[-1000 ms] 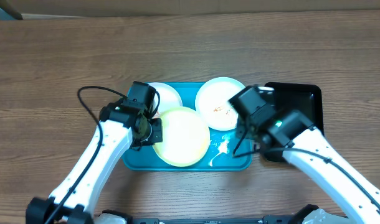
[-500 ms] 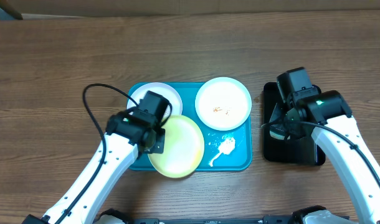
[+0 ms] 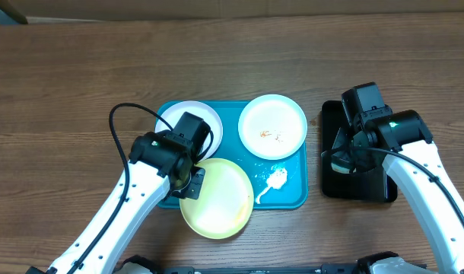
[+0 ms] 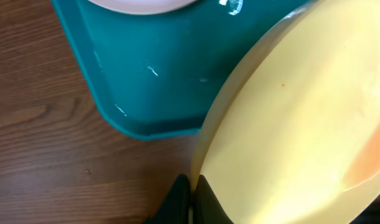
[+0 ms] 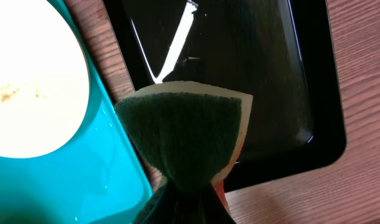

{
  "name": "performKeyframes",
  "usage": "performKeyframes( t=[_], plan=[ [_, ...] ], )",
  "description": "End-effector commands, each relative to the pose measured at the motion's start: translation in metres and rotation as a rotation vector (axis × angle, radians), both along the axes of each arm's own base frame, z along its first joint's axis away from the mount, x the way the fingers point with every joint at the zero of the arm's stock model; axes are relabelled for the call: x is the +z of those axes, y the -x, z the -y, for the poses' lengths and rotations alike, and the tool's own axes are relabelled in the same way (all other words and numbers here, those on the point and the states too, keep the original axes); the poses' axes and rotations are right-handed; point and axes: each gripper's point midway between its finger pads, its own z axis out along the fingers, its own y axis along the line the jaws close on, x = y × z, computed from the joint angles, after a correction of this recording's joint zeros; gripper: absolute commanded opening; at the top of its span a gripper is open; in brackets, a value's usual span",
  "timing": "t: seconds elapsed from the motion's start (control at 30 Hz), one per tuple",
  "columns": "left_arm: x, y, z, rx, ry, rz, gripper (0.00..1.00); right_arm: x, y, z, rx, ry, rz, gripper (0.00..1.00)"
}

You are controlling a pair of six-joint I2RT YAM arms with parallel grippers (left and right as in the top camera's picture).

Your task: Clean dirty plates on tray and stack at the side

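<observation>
Left tool (image 3: 192,176): we see it clenched on the left rim of the pale yellow plate (image 3: 217,199); in the left wrist view its dark fingers (image 4: 185,198) pinch the plate's edge at the bottom of the frame.
Pale yellow plate: lower centre of the overhead view, partly over the turquoise tray (image 3: 230,128) and partly past the tray's lower rim, above the desk (image 3: 65,76).
White plates: both lie inside the tray, one at its upper left (image 3: 188,114), partly hidden by the left arm, and one at its upper right (image 3: 272,126), which carries small orange-brown smears.
Tray residue: a white smear (image 3: 274,181) lies on the tray floor at lower right.
Right tool (image 5: 189,198): we see it clamped on a green sponge (image 5: 190,137), held over the left edge of the black tray (image 3: 361,186), right of the turquoise tray.
</observation>
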Motion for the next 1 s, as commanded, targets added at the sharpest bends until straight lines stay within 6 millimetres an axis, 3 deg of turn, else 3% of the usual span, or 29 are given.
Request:
performKeyframes(
  t=[0.0,0.17,0.3,0.37,0.47,0.57,0.83,0.97],
  plan=[
    [0.012,0.0,0.017,-0.018,0.081,-0.015,0.04,0.005,-0.001,0.0,0.005,-0.005,0.018,0.04],
    [0.01,-0.005,-0.005,0.124,-0.04,0.016,0.04,0.005,0.0,0.0,0.005,-0.005,0.013,0.04],
    [-0.001,0.02,0.027,-0.025,0.122,-0.179,0.04,0.005,0.001,-0.001,0.007,-0.012,0.011,0.04],
    [-0.008,0.026,0.021,0.005,0.073,-0.237,0.04,0.005,0.0,-0.001,0.006,-0.012,0.012,0.04],
    [-0.016,0.019,0.002,0.107,-0.06,-0.224,0.04,0.005,0.0,-0.001,0.006,-0.012,0.012,0.04],
    [-0.017,0.009,-0.003,0.158,-0.098,-0.175,0.04,0.005,0.0,-0.001,0.006,-0.012,0.012,0.04],
    [0.011,-0.029,-0.011,0.239,-0.153,0.013,0.04,0.005,0.0,-0.001,0.006,-0.011,0.012,0.04],
    [0.014,-0.028,-0.011,0.235,-0.154,0.007,0.04,0.005,0.001,-0.001,0.006,-0.011,0.011,0.04]
  ],
)
